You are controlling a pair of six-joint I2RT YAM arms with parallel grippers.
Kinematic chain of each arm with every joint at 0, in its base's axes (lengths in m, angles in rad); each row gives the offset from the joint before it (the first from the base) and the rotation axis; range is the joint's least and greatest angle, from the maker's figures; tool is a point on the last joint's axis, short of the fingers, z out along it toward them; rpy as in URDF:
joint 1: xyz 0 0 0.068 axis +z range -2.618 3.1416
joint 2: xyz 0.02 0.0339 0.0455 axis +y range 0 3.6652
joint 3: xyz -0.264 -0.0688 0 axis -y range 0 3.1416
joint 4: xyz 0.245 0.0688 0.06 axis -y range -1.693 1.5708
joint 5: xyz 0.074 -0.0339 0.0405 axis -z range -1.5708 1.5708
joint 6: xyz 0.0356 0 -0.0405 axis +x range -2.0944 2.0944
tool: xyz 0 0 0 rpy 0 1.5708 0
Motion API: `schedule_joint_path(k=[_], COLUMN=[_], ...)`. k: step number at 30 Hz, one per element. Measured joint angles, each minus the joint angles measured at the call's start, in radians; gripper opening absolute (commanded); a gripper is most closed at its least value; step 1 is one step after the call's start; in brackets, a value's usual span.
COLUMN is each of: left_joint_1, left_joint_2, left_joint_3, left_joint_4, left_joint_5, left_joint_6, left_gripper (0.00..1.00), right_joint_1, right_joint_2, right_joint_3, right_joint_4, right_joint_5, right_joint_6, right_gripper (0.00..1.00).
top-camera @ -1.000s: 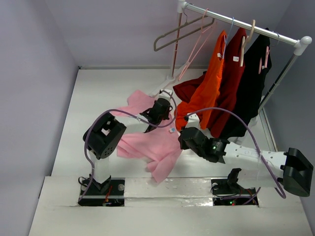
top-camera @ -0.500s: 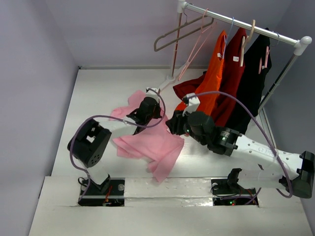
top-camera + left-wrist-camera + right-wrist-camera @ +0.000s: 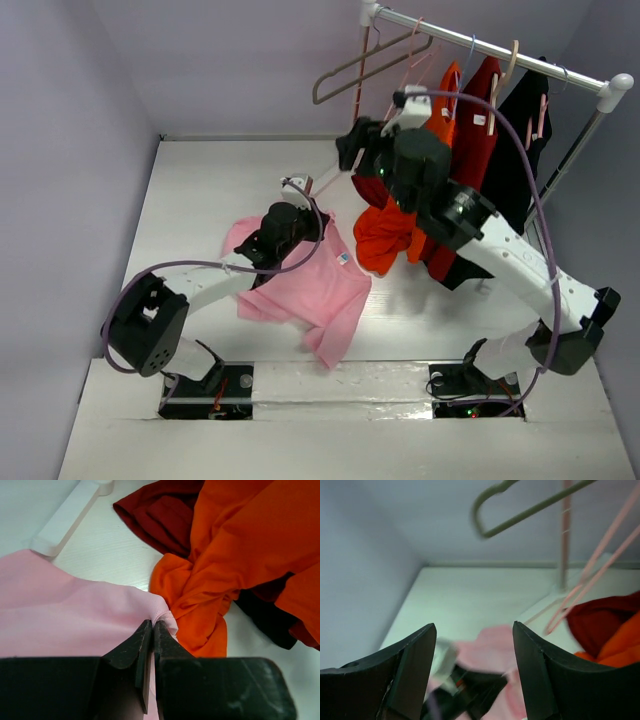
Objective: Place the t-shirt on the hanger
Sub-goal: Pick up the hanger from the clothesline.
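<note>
My left tool [image 3: 152, 625] stays pinched shut on a fold of the t-shirt [image 3: 60, 615], at its far right edge just beside the bunched orange shirt [image 3: 240, 545]. The t-shirt lies spread on the worktop [image 3: 220, 180], near centre. My right tool [image 3: 474, 625] was down low at the t-shirt a second ago, almost closed; it has let go, spread wide and empty, and swung up and far toward the rail [image 3: 490, 50]. The pale pink hanger [image 3: 592, 565] hangs just to its right, so fetching the hanger looks like the next step
</note>
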Motion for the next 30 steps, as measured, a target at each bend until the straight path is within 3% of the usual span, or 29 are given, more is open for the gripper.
schedule_joint_path(k=[7, 14, 30], left_joint_1=[0.001, 0.002, 0.002], left_joint_2=[-0.072, -0.096, -0.096], left_joint_3=[-0.054, -0.074, -0.077], left_joint_4=[0.012, 0.030, 0.037], left_joint_5=[0.010, 0.020, 0.021], left_joint_6=[-0.006, -0.012, -0.012], left_gripper=[0.00, 0.00, 0.00], right_joint_1=[-0.198, -0.421, -0.487], right_joint_2=[0.140, 0.273, 0.337], right_joint_3=[0.238, 0.380, 0.372], right_joint_4=[-0.069, -0.130, -0.157], right_joint_5=[0.090, -0.036, -0.237], right_joint_6=[-0.035, 0.010, 0.079], right_gripper=[0.68, 0.63, 0.52])
